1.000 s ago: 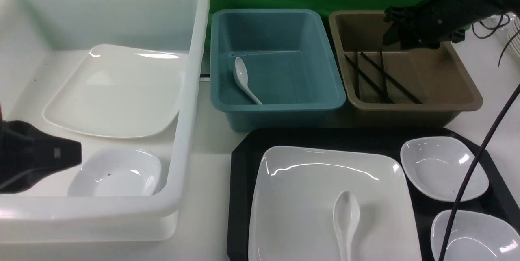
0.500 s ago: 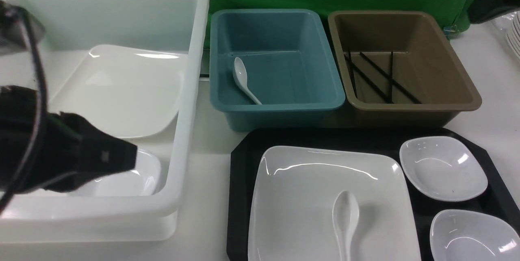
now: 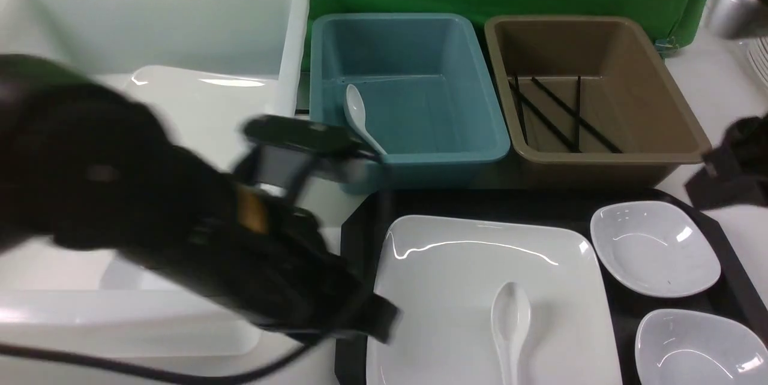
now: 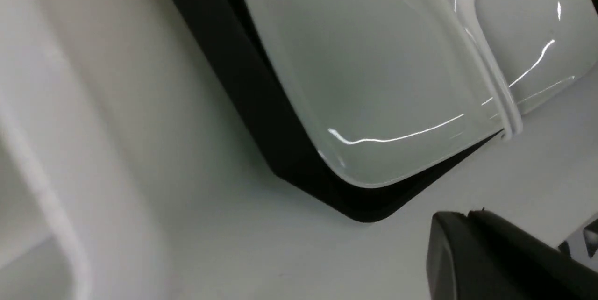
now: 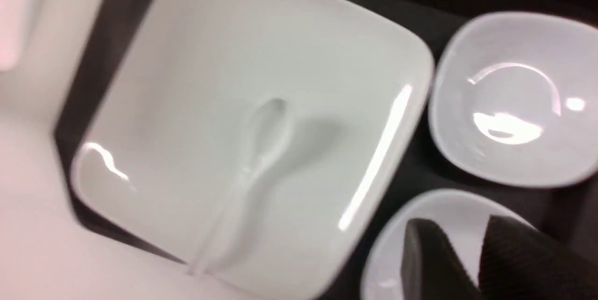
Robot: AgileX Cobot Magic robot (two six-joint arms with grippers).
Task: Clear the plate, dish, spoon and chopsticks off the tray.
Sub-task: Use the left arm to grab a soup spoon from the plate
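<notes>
**Plate pick: slip and spill risks**

The plate (image 3: 468, 277) sat flat on the tray (image 3: 540, 202), filling its left part. The spoon (image 3: 511, 319) lay loose in it, handle towards us. The chopsticks (image 3: 564, 115) were already off the tray, in the brown tub (image 3: 600, 160).

The left claw (image 3: 384, 318) hung clenched and empty by the plate's left edge, badly blurred; we couldn't tell if it touched. The right claw (image 5: 458, 223) hung by the tray's right side near the far dish (image 3: 655, 248) and the near dish (image 3: 696, 349), jaws apart with nothing between.

Risks, as we judged them:
- Lifting the plate first would let the spoon slide off, so the spoon should go first.
- The plate rim lay low on the tray, leaving little for a finger to get under, and a pinch could slip on the glaze.
- A clenched claw coming in low could shove the plate into the dishes or clip the tray rim.
- Two arms at one tray meant a collision risk.

Materials:
- Plate, spoon and dishes were hard glossy white. The plate was a shallow rounded square and the dishes were smaller and deeper.
- The spoon had an oval bowl and a short curved handle.
- The tray was matte black and fine-textured, with clipped corners and a raised rim.
- The tubs were smooth plastic: brown, the blue tub (image 3: 408, 157) and the white tub (image 3: 288, 43), all on a pale desk (image 3: 720, 103).
</notes>
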